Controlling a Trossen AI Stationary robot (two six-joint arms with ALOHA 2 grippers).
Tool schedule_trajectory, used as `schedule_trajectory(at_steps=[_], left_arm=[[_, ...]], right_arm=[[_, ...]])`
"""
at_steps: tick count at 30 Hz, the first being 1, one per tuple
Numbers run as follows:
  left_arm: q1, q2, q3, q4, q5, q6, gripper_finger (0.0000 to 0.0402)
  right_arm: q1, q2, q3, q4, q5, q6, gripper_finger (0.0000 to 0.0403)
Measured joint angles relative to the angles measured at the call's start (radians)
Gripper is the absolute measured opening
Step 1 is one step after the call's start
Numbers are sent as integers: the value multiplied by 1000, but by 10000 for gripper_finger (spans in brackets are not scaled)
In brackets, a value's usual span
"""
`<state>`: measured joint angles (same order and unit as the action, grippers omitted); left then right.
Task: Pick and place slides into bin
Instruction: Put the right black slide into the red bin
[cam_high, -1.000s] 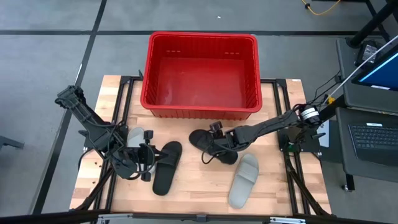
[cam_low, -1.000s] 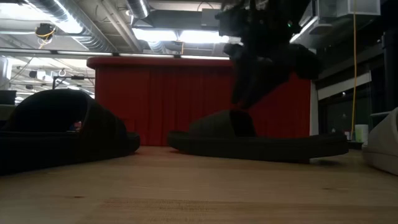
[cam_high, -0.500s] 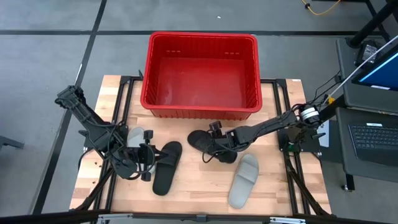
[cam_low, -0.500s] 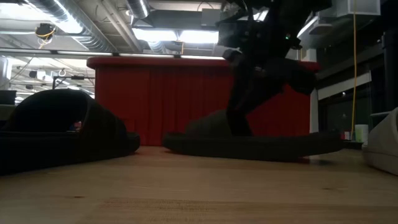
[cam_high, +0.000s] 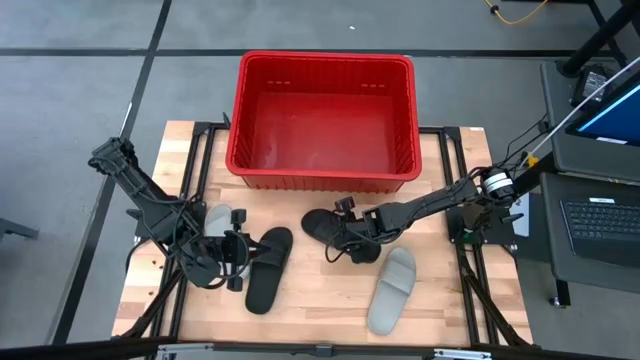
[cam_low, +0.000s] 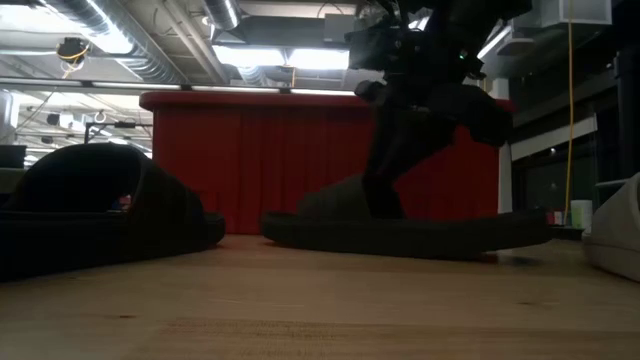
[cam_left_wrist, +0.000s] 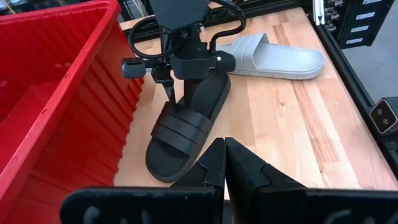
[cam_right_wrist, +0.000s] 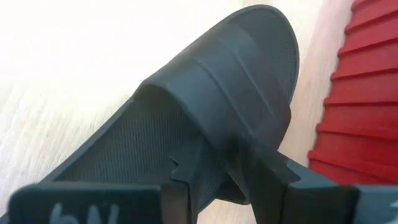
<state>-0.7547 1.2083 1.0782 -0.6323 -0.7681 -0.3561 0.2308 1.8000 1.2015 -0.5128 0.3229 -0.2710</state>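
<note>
Slides lie on the wooden table (cam_high: 320, 300), none in the bin. Nearest, a grey slide (cam_high: 392, 290) lies right of centre and a black slide (cam_high: 268, 268) left of centre. Just beyond on the left, the left gripper (cam_high: 237, 262) rests by that black slide with its fingers (cam_left_wrist: 239, 165) pressed together, a second grey slide (cam_high: 222, 218) just behind it. At the centre the right gripper (cam_high: 347, 240) is clamped on the strap of another black slide (cam_high: 330, 232), which sits low at the table. Farthest, the red bin (cam_high: 322, 170) stands at the table's far edge.
</note>
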Motion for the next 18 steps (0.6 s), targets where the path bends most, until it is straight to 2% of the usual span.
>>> schedule_trajectory(at_steps=[18], left_arm=[[0, 0, 0, 7, 0, 0, 3]], right_arm=[[-5, 0, 0, 4, -4, 1, 107]])
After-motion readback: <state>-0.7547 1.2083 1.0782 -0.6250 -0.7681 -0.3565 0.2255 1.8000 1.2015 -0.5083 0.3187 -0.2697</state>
